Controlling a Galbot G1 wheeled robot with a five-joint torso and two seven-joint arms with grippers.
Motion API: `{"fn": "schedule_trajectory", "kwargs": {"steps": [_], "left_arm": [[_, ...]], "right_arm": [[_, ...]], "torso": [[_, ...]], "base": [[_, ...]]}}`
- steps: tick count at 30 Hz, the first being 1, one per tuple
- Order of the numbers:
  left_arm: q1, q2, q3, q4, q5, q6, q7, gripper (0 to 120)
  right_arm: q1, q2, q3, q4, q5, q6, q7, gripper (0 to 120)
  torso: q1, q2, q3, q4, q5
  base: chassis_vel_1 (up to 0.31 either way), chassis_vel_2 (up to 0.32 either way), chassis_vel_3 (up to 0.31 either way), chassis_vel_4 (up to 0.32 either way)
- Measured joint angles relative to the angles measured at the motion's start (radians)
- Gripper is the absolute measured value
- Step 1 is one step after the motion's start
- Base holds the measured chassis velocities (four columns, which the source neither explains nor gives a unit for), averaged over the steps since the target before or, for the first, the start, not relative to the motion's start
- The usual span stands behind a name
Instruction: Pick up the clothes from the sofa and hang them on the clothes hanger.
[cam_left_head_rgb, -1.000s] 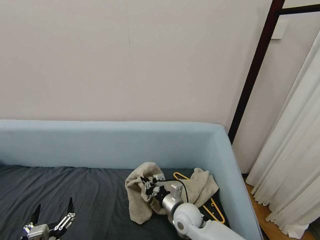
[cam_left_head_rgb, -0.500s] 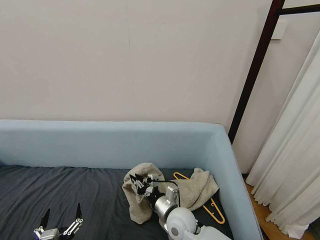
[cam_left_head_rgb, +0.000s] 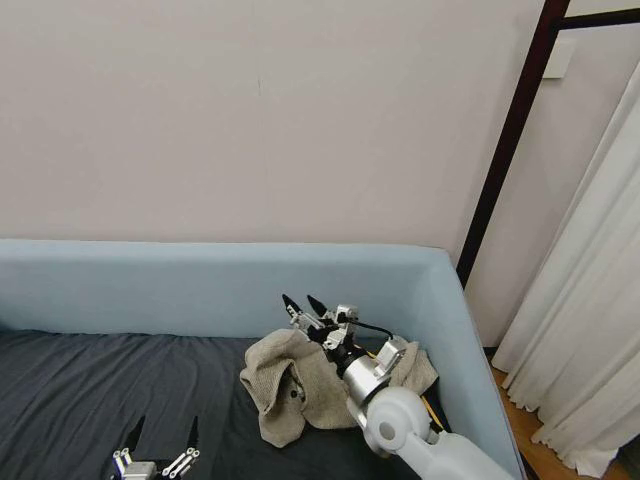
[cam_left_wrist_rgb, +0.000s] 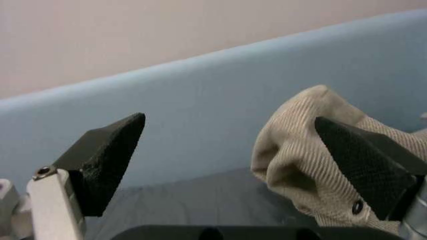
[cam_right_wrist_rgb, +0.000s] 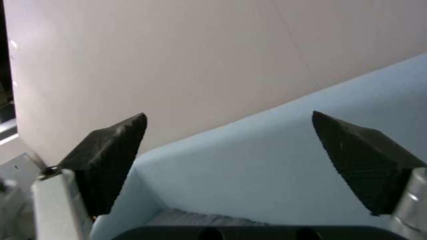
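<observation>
At the pale-blue padded sofa's right end: right gripper, jaws apart, lifted clear of crumpled beige corduroy garment, so still unpicked; left gripper, jaws apart, nearing.

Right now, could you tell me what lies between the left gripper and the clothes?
Only bare dark seat, in the head view, between the open left gripper and the clothes; the right gripper hangs above them.

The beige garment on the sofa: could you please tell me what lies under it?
The beige garment rests on the dark seat cushion, which shows around it. Anything beneath its folds is covered, and the right arm hides its right side.
</observation>
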Motion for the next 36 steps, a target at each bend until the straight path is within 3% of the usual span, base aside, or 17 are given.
{"fn": "schedule_trajectory", "kwargs": {"steps": [5,12,17,21,28,36], "left_arm": [[-0.069,0.129,0.039,0.100,0.034,-0.018,0.097,100],[-0.158,0.183,0.111,0.267,0.072,-0.047,0.149,100],[-0.228,0.166,0.137,0.380,0.099,-0.077,0.179,100],[-0.301,0.107,0.181,0.507,0.055,-0.105,0.204,100],[-0.344,0.045,0.225,0.578,0.024,-0.098,0.196,100],[-0.400,-0.016,0.283,0.655,-0.011,-0.022,0.094,100]], "right_arm": [[-0.067,0.003,0.067,0.020,-0.001,-0.004,0.002,100],[-0.119,0.006,0.104,0.023,-0.010,-0.008,0.003,100],[-0.139,0.002,0.114,0.025,-0.013,-0.009,0.003,100],[-0.127,-0.001,0.096,-0.002,-0.015,-0.010,0.003,100],[-0.081,-0.004,0.062,-0.044,-0.015,-0.010,0.003,100],[-0.068,-0.005,0.055,-0.058,-0.012,-0.010,0.002,100]], "torso": [[0.000,0.000,0.000,-0.0001,-0.0003],[0.000,0.000,0.000,0.0001,-0.0003],[0.000,0.000,0.000,0.0000,-0.0001],[0.000,0.000,0.000,0.0001,-0.0001],[0.000,0.000,0.000,0.0002,-0.0003],[0.000,0.000,0.000,0.0001,0.0000]], "base": [[0.000,0.000,0.000,0.000],[0.000,0.000,0.000,0.000],[0.000,0.000,0.000,0.000],[0.000,0.000,0.000,0.000],[0.000,0.000,0.000,0.000],[0.000,0.000,0.000,0.000]]}}
